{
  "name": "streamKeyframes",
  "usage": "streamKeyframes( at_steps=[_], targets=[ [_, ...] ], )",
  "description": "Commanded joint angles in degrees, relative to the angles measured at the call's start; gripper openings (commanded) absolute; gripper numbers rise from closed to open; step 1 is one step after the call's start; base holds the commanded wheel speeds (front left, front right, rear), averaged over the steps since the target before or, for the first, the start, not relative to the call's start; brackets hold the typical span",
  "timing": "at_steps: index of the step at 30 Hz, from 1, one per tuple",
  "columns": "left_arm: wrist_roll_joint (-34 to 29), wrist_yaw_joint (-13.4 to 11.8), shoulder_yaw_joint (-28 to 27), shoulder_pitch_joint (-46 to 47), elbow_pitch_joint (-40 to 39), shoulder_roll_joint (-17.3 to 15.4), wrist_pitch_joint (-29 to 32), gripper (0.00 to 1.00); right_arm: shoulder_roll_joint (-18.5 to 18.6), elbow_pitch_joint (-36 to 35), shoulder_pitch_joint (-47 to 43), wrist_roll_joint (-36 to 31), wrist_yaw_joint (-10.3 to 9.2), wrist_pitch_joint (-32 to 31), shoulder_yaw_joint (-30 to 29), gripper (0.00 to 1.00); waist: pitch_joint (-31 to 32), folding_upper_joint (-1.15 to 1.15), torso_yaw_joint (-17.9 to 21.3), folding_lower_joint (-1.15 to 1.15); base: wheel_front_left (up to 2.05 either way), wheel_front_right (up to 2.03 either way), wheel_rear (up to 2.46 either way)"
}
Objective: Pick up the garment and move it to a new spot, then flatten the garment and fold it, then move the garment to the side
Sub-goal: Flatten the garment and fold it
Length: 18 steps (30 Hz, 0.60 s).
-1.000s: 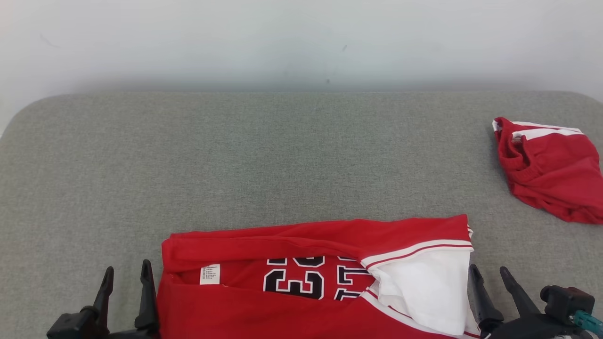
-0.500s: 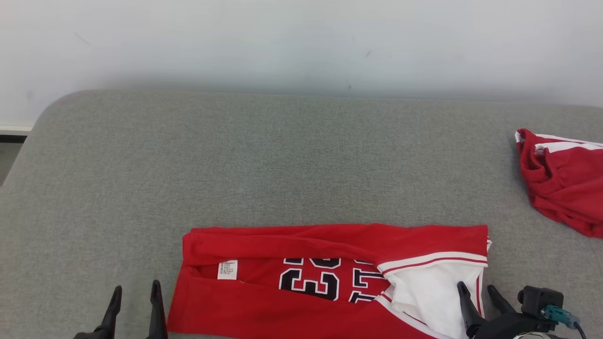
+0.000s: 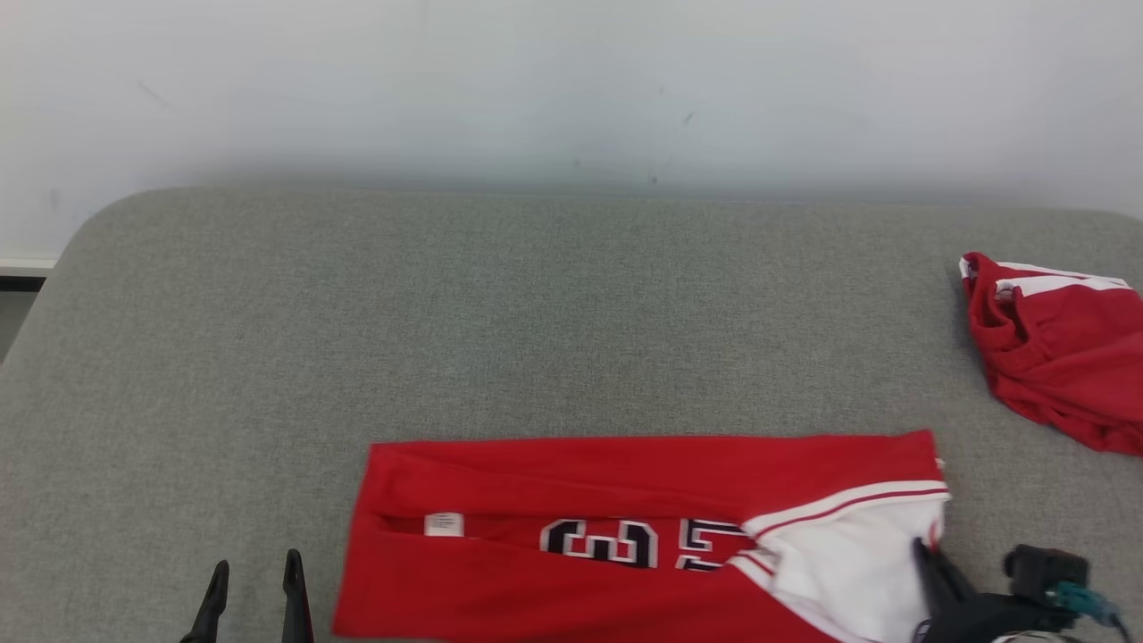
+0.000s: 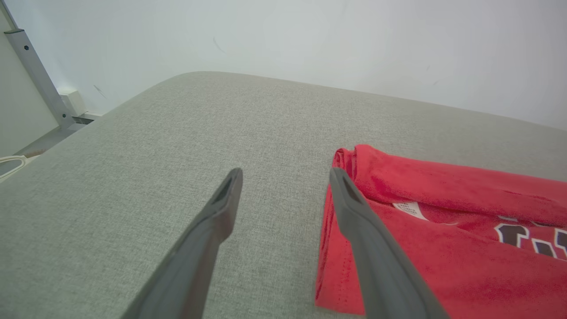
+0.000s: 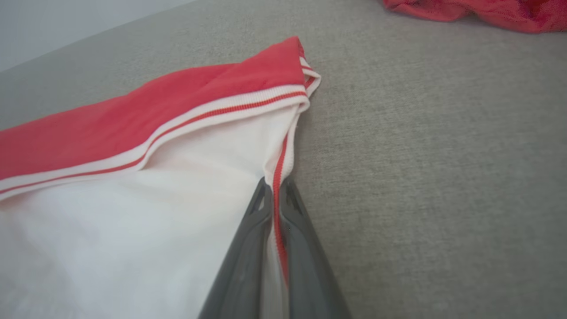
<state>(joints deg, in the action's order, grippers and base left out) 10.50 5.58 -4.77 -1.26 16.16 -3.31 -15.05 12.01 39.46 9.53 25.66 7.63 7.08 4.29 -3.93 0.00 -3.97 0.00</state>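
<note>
Garment (image 3: 625,500): red jersey, partly folded, flat on grey cushion (image 3: 536,313) near its front edge.

Risks:
- only thin trim pinched, so pull may slip it free
- lift from one end likely to drag cloth, bunch it, undo fold
- second red cloth (image 3: 1063,357) far right, well apart, little danger

Right pincer (image 5: 274,188): clamped tight on white-and-red trimmed edge at garment's right end.

Left pincer (image 4: 285,177): spread wide, empty. Garment's left edge just beside its inner finger; whether touching, cannot tell.
</note>
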Motion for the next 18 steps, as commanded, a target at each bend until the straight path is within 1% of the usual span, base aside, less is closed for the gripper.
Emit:
streamKeyframes(
  at_steps=[1,6,8,10,14,18],
  targets=[
    [-0.2,0.2,-0.2,-0.9,0.1,0.3,-0.2,1.00,1.8,0.6,0.4,0.2,-0.21,0.5,-1.3,0.00,0.3,0.00,0.2,0.00,0.00,0.00,0.00],
    [-0.2,0.3,-0.4,-0.9,0.1,0.4,-0.2,1.00,4.5,-0.7,0.3,0.0,-0.20,1.0,-3.5,0.00,0.6,0.00,0.6,0.00,0.00,0.00,0.00],
    [-0.2,0.2,-0.6,-1.2,0.1,0.4,-0.2,1.00,5.0,-2.4,0.1,0.3,-0.18,0.8,-3.6,0.00,0.9,0.00,1.1,0.00,0.00,0.00,0.00],
    [0.0,0.2,-0.8,-1.4,0.4,0.5,-0.2,1.00,4.5,-4.9,-0.3,1.2,-0.18,0.1,-3.4,0.00,1.1,0.00,1.6,0.00,0.00,0.00,0.00],
    [0.0,0.4,-1.2,-1.6,0.6,0.4,-0.2,1.00,2.9,-12.6,-2.1,3.6,-0.17,-2.2,-1.6,0.00,1.6,0.00,2.3,0.00,0.00,0.00,0.00],
    [0.2,0.1,-0.4,-2.4,0.6,0.5,-0.2,1.00,0.7,-22.8,-5.1,6.8,-0.16,-6.0,0.5,0.00,2.3,0.00,2.4,0.00,0.00,0.00,0.00]
  ],
)
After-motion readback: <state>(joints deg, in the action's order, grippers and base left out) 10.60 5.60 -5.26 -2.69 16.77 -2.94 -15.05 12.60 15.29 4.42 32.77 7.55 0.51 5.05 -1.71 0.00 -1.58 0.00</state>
